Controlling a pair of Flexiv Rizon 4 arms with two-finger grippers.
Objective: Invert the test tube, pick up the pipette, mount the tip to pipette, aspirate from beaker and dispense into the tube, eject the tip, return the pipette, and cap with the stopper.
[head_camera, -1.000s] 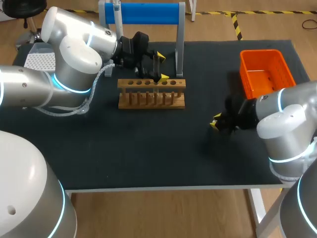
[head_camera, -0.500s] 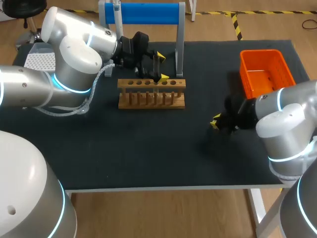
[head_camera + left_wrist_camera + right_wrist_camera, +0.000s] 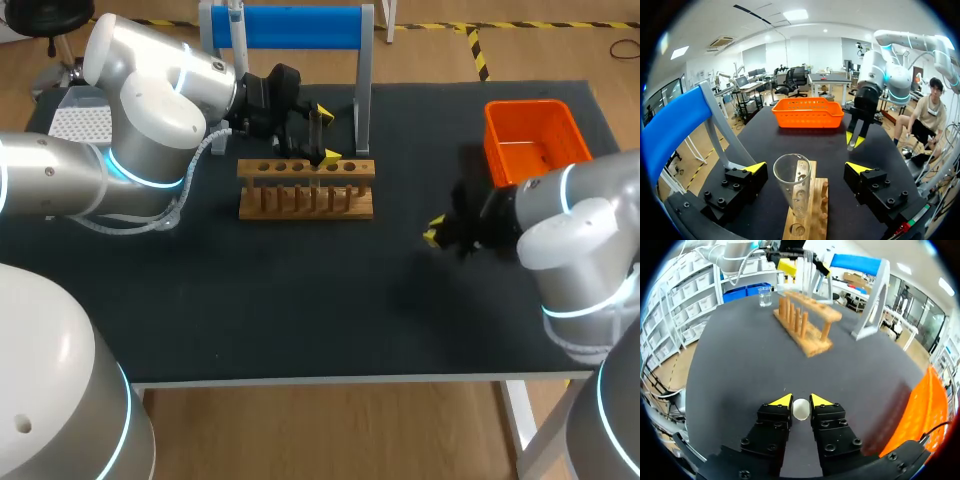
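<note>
- At the rear middle of the worktop, the wooden rack carries the test tube. The tube is upright, mouth up, in a hole near the rack's middle.
- Left gripper: fingers spread, one on each side of the tube. As far as the left wrist view shows, neither touches the glass.
- Right gripper: right of the worktop's middle, in front and to the left of the orange basket and raised off the surface. Its yellow tips pinch the white stopper from both sides.
- Beaker: stands on the worktop beyond the rack, toward the left edge. In the head view the left arm hides it.
- Pipette: in neither gripper. Whether it hangs on the blue stand at the rear edge cannot be confirmed.
- Progress, as judged:
  - The tube is already mouth up and the stopper is in hand, so the job appears to be at its last step, capping.
  - Liquid in the tube cannot be made out, and no ejected tip can be made out in the basket, so the transfer steps cannot be verified.
- Left to do, as judged: carry the stopper across to the tube's mouth and seat it. The open left gripper is placed to steady the glass.
</note>
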